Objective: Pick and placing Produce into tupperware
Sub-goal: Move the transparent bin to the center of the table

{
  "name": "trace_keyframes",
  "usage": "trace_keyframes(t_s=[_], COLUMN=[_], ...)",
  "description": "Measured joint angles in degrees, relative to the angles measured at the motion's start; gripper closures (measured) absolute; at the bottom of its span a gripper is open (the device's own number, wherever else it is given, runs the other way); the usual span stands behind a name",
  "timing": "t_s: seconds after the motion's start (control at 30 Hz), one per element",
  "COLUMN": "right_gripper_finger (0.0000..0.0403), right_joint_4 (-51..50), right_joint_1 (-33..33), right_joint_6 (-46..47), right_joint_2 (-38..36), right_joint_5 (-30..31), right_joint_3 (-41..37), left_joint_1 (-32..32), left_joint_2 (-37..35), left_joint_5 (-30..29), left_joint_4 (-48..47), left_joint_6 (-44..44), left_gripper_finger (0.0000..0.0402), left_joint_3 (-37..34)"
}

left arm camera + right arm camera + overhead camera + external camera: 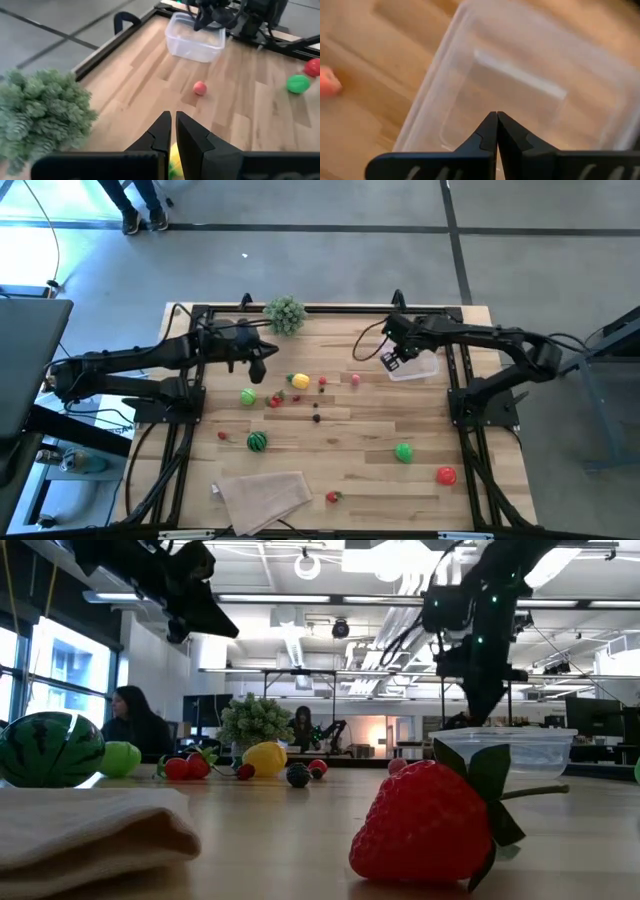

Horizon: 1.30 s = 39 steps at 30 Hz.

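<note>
The clear tupperware stands at the far right of the table and holds nothing that I can see. My right gripper hangs shut just above its open top, pointing steeply down. My left gripper is shut in the air at the far left, above a yellow lemon. Produce lies scattered on the wood. There is a pink ball, a green piece, a striped watermelon, a green ball, a red piece and a strawberry.
A bushy grey-green plant stands at the far edge, beside my left gripper. A folded beige cloth lies at the near edge. Black frame rails run along both sides of the table. A person sits in the room beyond.
</note>
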Motion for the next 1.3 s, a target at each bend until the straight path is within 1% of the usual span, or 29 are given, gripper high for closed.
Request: trace_keyframes(t_s=[0.13, 0.3, 0.37, 0.6, 1.03, 1.17, 1.3], right_gripper_finger=[0.0402, 0.0402, 0.0402, 0.0402, 0.0402, 0.0402, 0.0402], right_joint_4=[1.0, 3.5, 4.4, 8.4, 10.0, 14.3, 20.0], right_joint_1=[2.3, 8.1, 10.7, 19.4, 34.8, 38.0, 39.2], right_joint_6=[0.6, 2.5, 4.3, 10.1, 25.6, 26.7, 26.7], right_joint_2=[2.8, 4.4, 4.5, 4.5, 4.5, 4.5, 4.4], right_joint_5=[-2.2, -2.2, -3.2, -10.2, -15.6, -18.1, -19.8], right_joint_3=[-1.7, -2.4, -2.4, -2.4, -2.4, -2.4, -2.4], left_joint_1=[0.0, 0.0, 0.0, 0.0, 0.0, 0.0, 0.0], left_joint_2=[-0.4, -0.5, -0.5, -0.5, -0.5, -0.5, -0.5], left_joint_5=[2.3, 2.8, 2.8, 2.9, 2.9, 2.9, 2.9], left_joint_4=[-1.5, -3.6, -4.5, -5.7, -6.4, -6.8, -7.5], left_joint_6=[-0.7, -1.1, -1.1, -1.2, -1.7, -1.7, -1.7], left_gripper_finger=[0.0385, 0.0385, 0.0385, 0.0385, 0.0385, 0.0385, 0.0385], left_joint_3=[0.0, 0.0, 0.0, 0.0, 0.0, 0.0, 0.0])
